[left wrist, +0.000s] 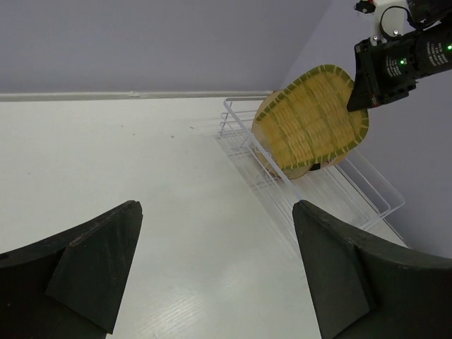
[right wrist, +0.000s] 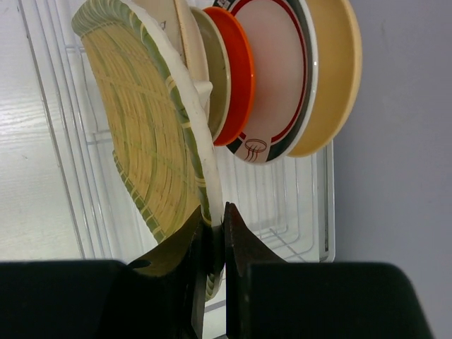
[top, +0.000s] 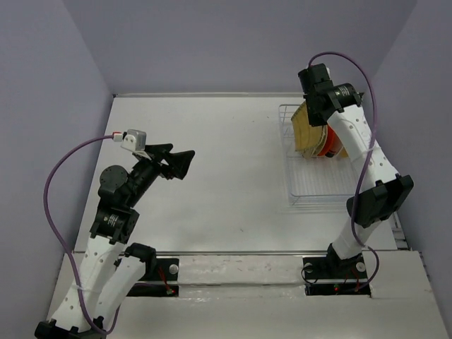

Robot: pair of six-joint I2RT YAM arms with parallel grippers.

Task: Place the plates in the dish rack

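Pinching rim of yellow plate (right wrist: 141,127) at dish rack (right wrist: 282,212), right gripper (right wrist: 215,226), left gripper (left wrist: 215,212) fingers wide, empty.

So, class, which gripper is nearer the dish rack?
Right. The right gripper is over the rack, shut on the yellow plate by its rim. The left gripper hangs open well off to the rack's left, over the table.
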